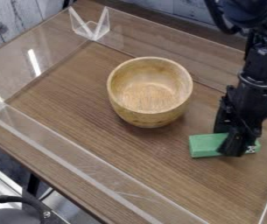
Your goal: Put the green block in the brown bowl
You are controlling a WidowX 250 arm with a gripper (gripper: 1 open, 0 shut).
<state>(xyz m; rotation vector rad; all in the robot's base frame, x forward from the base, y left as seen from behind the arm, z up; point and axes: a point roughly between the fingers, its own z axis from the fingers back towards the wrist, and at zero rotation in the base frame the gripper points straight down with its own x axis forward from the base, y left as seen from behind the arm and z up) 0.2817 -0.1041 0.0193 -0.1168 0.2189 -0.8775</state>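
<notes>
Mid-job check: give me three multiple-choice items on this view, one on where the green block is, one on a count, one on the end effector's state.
1. Where is the green block?
A. inside the brown bowl
B. on the table, right of the brown bowl
C. by the far clear stand

2. How many bowls are there?
A. one
B. two
C. three

3. The end effector is:
A. raised high, wide open
B. down at the block, shut on it
C. over the bowl

Key: 1 B, the block lies on the wood beside the brown bowl. 2 A, only one bowl shows. 3 B, its fingers sit low at the block's right end.
</notes>
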